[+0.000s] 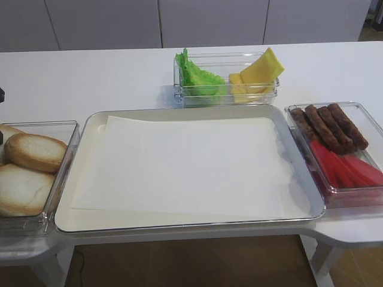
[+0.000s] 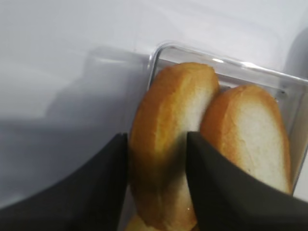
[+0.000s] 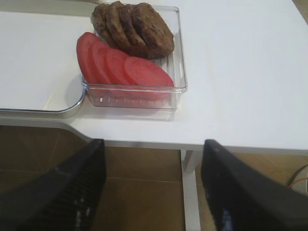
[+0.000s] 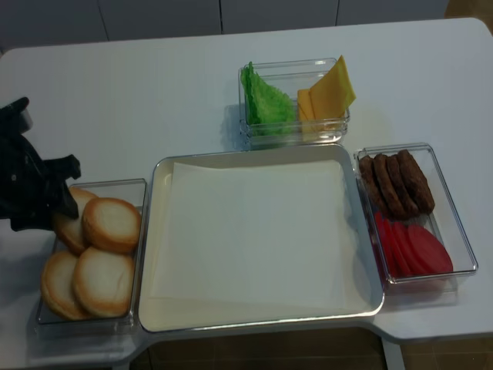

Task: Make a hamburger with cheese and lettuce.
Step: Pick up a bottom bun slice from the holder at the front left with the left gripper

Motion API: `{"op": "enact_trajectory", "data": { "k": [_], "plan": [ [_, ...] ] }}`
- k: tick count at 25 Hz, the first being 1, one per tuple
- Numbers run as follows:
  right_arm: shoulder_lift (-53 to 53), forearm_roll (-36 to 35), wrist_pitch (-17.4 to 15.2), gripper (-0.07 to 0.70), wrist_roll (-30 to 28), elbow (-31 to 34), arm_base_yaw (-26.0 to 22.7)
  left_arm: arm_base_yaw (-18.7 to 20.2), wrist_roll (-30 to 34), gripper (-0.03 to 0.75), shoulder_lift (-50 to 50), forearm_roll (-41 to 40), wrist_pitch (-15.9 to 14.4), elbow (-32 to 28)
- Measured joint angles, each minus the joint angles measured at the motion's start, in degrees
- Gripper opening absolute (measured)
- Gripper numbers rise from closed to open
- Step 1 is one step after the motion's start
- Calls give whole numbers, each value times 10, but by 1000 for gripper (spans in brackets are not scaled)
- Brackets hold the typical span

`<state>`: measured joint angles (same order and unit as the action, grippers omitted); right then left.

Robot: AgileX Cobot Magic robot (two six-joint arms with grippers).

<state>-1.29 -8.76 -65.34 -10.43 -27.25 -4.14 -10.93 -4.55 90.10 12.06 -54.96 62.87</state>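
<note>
Left wrist: tool straddles bun half.

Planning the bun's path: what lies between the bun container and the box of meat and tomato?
The large tray lined with bare white paper fills that stretch between bun container and meat-and-tomato box, nothing on it; clearest in the realsense high view.

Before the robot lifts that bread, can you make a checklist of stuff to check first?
1. Left end effector straddles one bun half, a finger on each side: ok.
2. Grip on the bun actually tight: cannot tell.
3. Neighbouring bun leans against the chosen one and may drag along: not ok.
4. Paper-lined tray has bare room for landing: ok.
5. Lettuce and cheese wait in their container: ok.
6. Right end effector open, off the table edge, away from the tray: ok.
</note>
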Motion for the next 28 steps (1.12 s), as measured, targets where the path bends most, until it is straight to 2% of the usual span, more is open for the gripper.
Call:
{"op": "enact_trajectory", "data": {
  "k": [9,18,28],
  "plan": [
    [0,0,0,487,0,0,0,0,2,299,-21,-3,6,0],
    [0,0,0,487,0,0,0,0,2,294,-21,-4,-14,0],
    [0,0,0,487,0,0,0,0,2,152,-21,-4,-14,0]
  ]
}}
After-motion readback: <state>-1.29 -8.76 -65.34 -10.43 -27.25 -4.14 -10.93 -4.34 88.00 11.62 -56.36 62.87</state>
